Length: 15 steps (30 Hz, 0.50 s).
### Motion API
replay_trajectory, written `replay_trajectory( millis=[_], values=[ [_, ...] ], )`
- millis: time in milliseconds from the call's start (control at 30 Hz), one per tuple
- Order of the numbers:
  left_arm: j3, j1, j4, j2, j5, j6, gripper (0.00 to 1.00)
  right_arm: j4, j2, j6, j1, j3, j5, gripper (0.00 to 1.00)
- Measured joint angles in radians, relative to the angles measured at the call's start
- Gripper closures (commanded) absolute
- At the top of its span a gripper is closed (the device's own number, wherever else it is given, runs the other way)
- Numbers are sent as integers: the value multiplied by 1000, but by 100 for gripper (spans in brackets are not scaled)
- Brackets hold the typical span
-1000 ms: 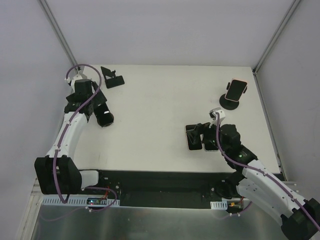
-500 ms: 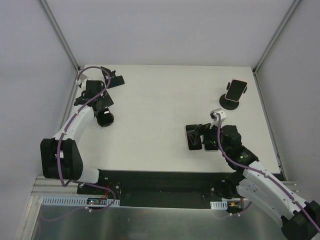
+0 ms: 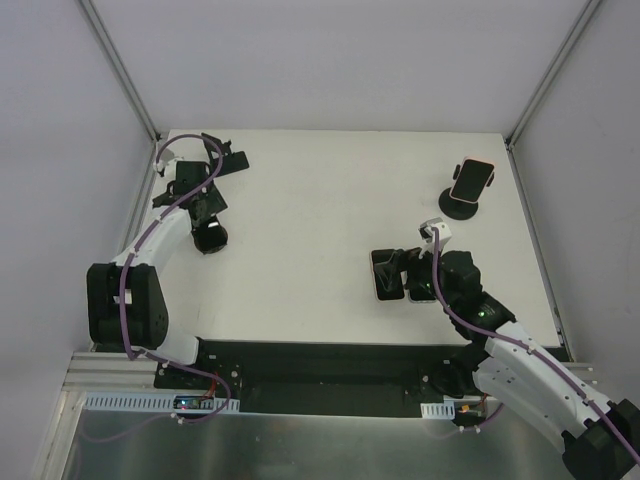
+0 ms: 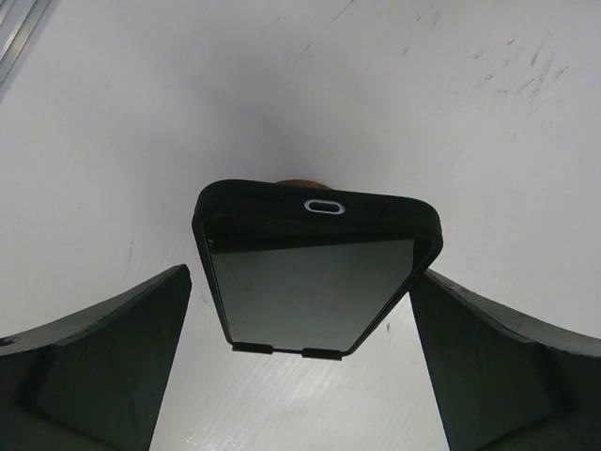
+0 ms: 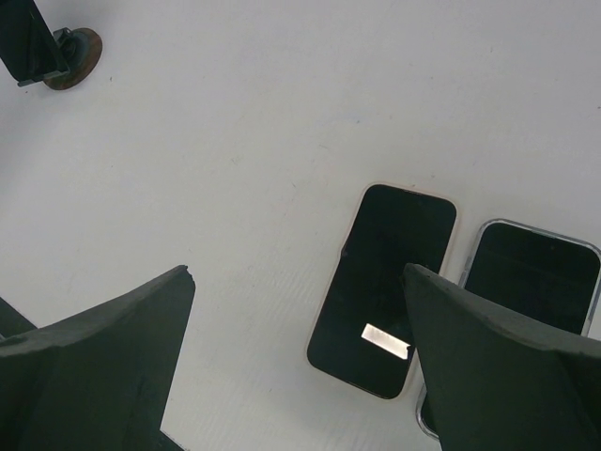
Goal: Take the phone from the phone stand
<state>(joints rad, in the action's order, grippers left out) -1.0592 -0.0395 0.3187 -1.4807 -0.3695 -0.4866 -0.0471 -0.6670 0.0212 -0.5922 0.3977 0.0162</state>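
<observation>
About midway along the left side of the white tabletop [image 3: 320,210], a black-cased phone [image 4: 310,291] with a dark glass screen leans on a dark phone stand [image 3: 213,143]. Its charging port faces the left wrist camera. The left gripper [image 4: 300,272] is spread wide around the phone, with one black finger on each side of the case. Neither finger touches it, and bare table shows in both gaps, so nothing is held.

Toward the near right corner, the right gripper [image 5: 299,272] hangs with its fingers wide apart and empty. Below it two phones lie flat, screen up, side by side: a pale-cased phone [image 5: 383,282] and, just beside it, a clear-cased phone [image 5: 531,277] partly hidden by the right finger. Close to the far right corner, near the right edge, a pink-edged phone [image 3: 472,178] sits propped on a black round-based stand [image 3: 458,208].
</observation>
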Motion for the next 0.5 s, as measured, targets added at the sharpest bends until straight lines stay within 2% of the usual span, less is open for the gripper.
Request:
replay_trajectory(
  millis=[100, 300, 433, 500],
  values=[
    [27, 8, -31, 0, 21, 0, 4, 0, -1, 0, 0, -2, 0, 4],
    [68, 22, -66, 0, 79, 1, 17, 0, -1, 1, 2, -3, -1, 4],
    [77, 22, -84, 4, 97, 8, 32, 0, 0, 4, 2, -4, -1, 4],
    [80, 24, -85, 10, 103, 11, 46, 0, 0, 5, 2, -4, -1, 4]
  ],
)
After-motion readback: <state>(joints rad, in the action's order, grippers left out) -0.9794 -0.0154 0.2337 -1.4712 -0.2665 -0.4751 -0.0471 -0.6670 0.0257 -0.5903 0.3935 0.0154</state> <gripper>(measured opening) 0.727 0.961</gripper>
